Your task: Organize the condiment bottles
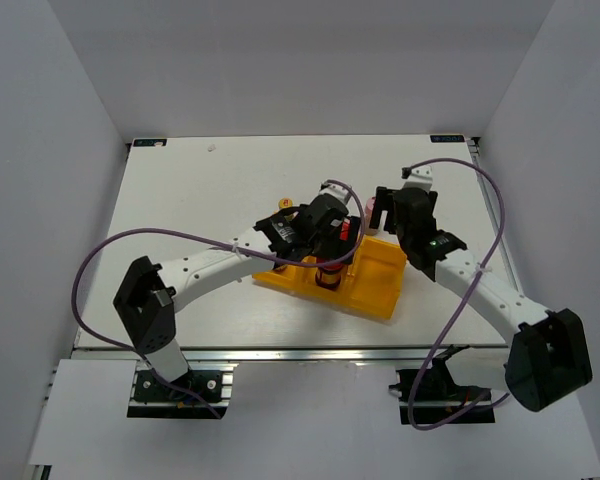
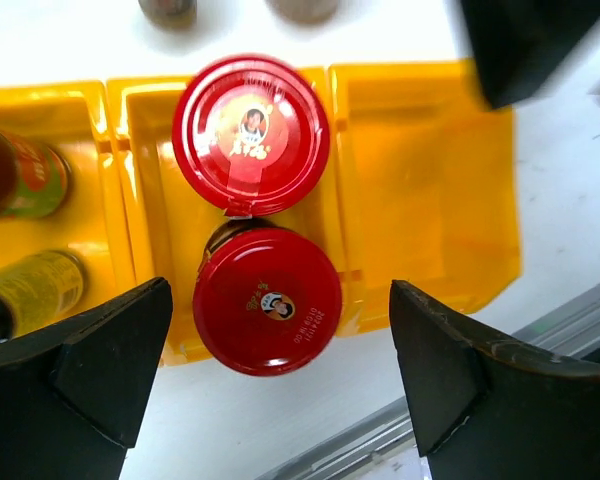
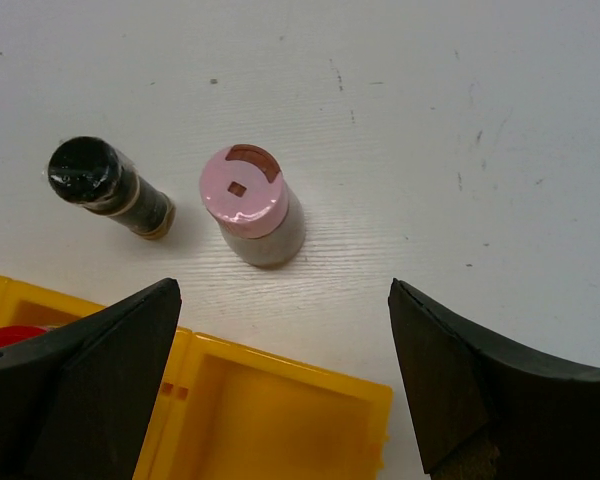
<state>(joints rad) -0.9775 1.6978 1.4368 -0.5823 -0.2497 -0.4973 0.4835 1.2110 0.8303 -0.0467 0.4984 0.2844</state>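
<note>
Your right gripper (image 3: 282, 300) hangs spread wide near the pink-lidded shaker (image 3: 250, 205), which stands on the table (image 3: 430, 120) just beyond the yellow tray (image 3: 290, 355). It looks light and smooth (likely slippery): pinch the grey body under the lid.

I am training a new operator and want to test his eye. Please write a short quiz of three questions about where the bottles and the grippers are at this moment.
1. True or false: both red-lidded jars stand in the middle compartment of the yellow tray.
2. Where is the pink-lidded shaker? A) in the tray; B) on the table, beside the dark spice jar; C) on top of a jar lid.
3. Fill in: the right gripper, near the shaker, is ___ (open or shut).
Key: 1 true; 2 B; 3 open.
</note>
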